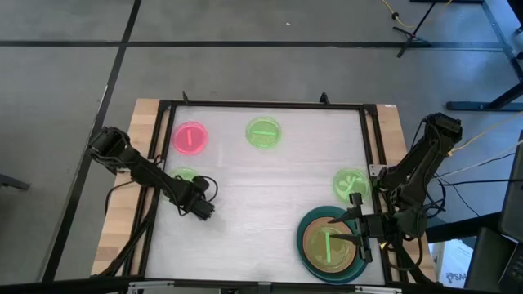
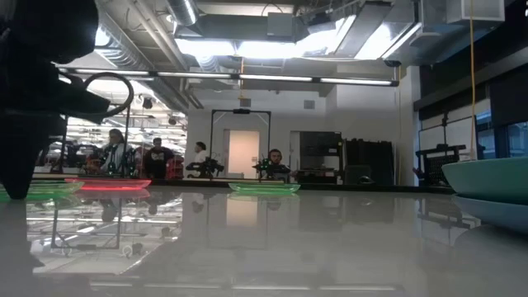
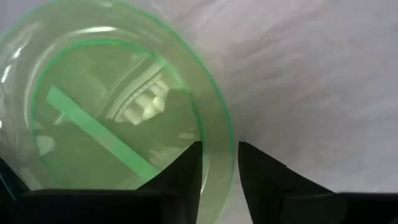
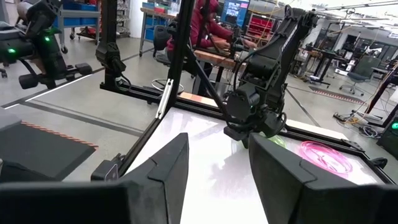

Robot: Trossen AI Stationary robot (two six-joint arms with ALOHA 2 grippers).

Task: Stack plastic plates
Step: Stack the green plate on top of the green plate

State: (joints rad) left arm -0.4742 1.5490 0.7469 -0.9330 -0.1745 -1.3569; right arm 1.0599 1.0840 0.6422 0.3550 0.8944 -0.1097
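A small neon-green plate (image 3: 112,112) lies on the table's left part (image 1: 185,174), half under my left arm. My left gripper (image 3: 221,168) comes down on its rim and is closing on it. Near the right near corner stands a stack: a large teal plate (image 1: 307,255), a terracotta-orange one (image 1: 314,237) on it, and a green plate (image 1: 328,245) on top. My right gripper (image 1: 359,233) hovers open over that stack, pointing toward the table's left and holding nothing. A pink plate (image 1: 190,138) and two more green plates (image 1: 263,132) (image 1: 350,184) lie flat on the table. My left gripper has the green plate's rim (image 3: 219,146) between its two fingers, one finger (image 3: 186,171) over the plate's inside and the other (image 3: 264,177) outside it. It comes from above, pointing down. The plate (image 2: 37,188) still lies at table level.
A black frame (image 1: 261,104) runs round the white table top. The middle of the table between the two arms is bare. People sit at desks in the room beyond the far edge (image 2: 272,161). In the right wrist view my left arm (image 4: 258,112) shows across the table.
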